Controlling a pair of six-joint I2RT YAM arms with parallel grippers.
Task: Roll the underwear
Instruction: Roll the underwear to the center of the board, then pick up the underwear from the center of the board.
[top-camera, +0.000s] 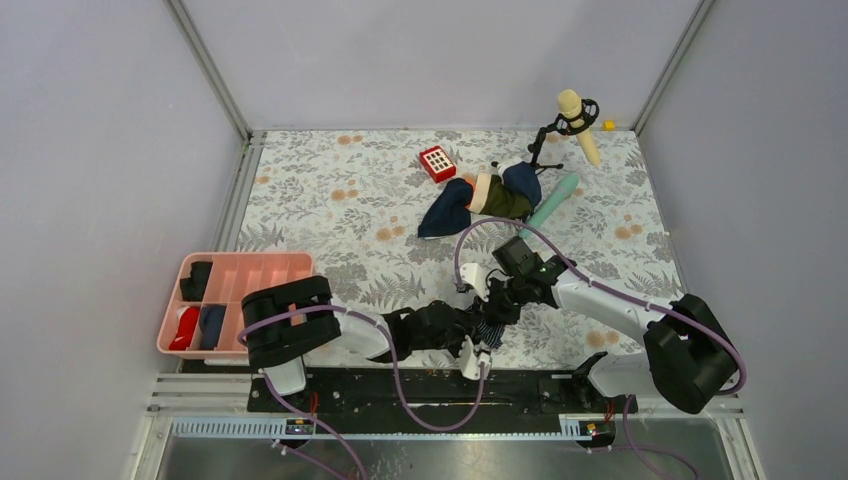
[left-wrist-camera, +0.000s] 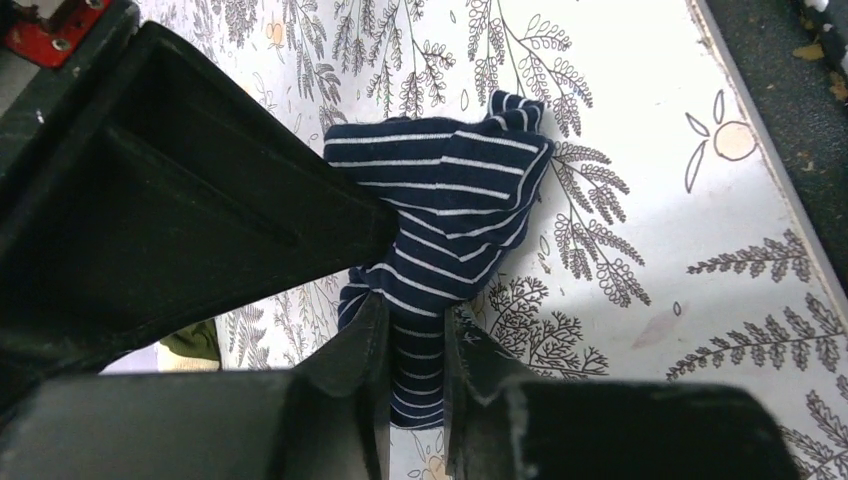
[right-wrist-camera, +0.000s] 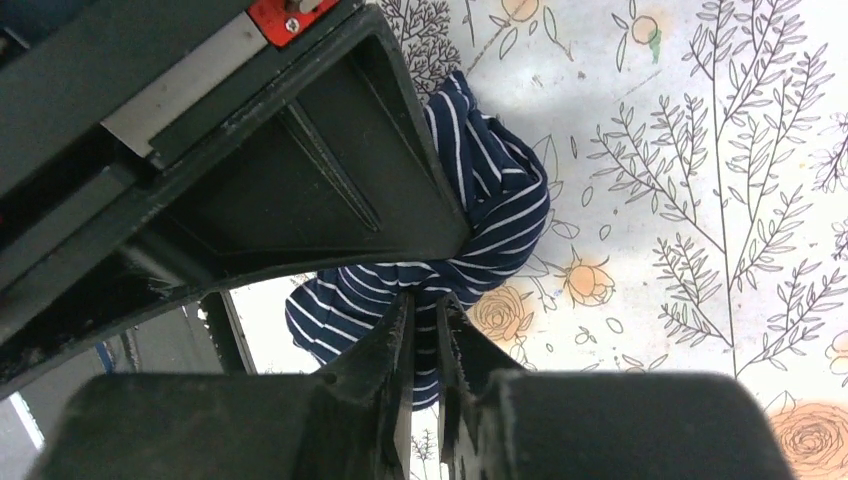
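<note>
The underwear (top-camera: 492, 322), dark navy with thin pale stripes, is bunched into a small wad on the floral table near the front edge, between the two arms. My left gripper (left-wrist-camera: 418, 318) is shut on one end of the underwear (left-wrist-camera: 450, 215). My right gripper (right-wrist-camera: 426, 300) is shut on the other end of the underwear (right-wrist-camera: 490, 215). In the top view the left gripper (top-camera: 472, 328) and the right gripper (top-camera: 505, 305) meet over the wad and hide most of it. Each wrist view is half blocked by the other arm's black body.
A pink tray (top-camera: 262, 272) with dark and red items stands at the front left. At the back lie a plain navy cloth (top-camera: 446, 212), a dark green and tan garment (top-camera: 500, 198), a red block (top-camera: 437, 162), a teal stick (top-camera: 553, 200) and a microphone stand (top-camera: 572, 118).
</note>
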